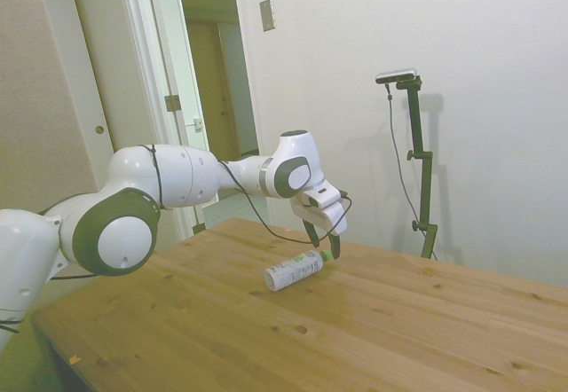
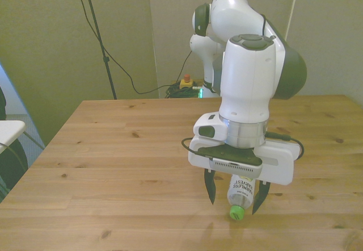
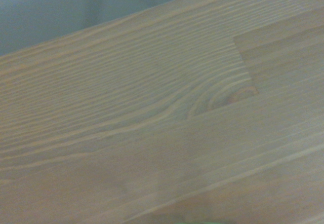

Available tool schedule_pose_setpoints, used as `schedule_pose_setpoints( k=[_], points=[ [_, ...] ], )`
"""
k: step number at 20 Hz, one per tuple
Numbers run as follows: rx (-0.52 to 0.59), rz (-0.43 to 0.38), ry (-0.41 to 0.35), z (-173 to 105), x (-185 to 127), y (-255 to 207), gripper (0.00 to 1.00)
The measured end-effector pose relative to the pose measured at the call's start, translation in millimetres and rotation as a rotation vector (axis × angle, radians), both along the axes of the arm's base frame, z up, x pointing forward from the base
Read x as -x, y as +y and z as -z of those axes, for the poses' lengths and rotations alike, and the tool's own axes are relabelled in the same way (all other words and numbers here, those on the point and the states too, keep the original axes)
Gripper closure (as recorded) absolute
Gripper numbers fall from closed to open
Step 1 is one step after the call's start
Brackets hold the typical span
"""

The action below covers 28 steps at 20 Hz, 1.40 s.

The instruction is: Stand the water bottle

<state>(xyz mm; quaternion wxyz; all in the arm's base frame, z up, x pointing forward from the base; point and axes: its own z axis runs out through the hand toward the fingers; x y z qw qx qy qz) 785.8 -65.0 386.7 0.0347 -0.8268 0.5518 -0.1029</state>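
Note:
The water bottle (image 2: pixel 242 186) (image 1: pixel 293 270) lies on its side on the wooden table (image 2: pixel 113 149), its white label up and its green cap (image 2: pixel 236 212) pointing at the table's near edge in the front view. My gripper (image 2: pixel 235 197) (image 1: pixel 325 244) is open and low over the bottle's cap end. One dark finger hangs on each side of the bottle's neck, and neither visibly touches it. The wrist view holds mostly blurred wood grain of the table (image 3: pixel 152 107) with a knot, and a grey-blue area beyond the table's edge at the top left.
The bottle's cap lies close to the table's near edge (image 2: pixel 170 245) in the front view. A white object (image 2: pixel 8 129) sits off the table at the front view's left. An open doorway (image 1: pixel 213 99) stands behind the arm in the side view.

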Motion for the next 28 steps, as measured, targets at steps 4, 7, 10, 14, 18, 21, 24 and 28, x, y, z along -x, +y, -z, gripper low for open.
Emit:
schedule_pose_setpoints(
  k=[4,7,10,14,18,21,24,28],
  points=[
    [0.002,-0.009,0.010,8.9,-5.2,8.2,0.00],
    [0.001,-0.012,0.028,12.0,-5.4,10.9,1.00],
    [0.001,-0.014,0.033,11.5,-5.8,12.4,1.00],
    [0.000,-0.013,0.041,12.2,-5.7,13.3,1.00],
    [-0.001,-0.012,0.051,11.0,-5.1,13.7,1.00],
    [-0.001,-0.012,0.053,10.4,-5.7,14.0,1.00],
    [-0.001,-0.012,0.058,11.6,-6.2,14.2,1.00],
    [-0.002,-0.009,0.080,15.3,-6.8,12.3,1.00]
  ],
)
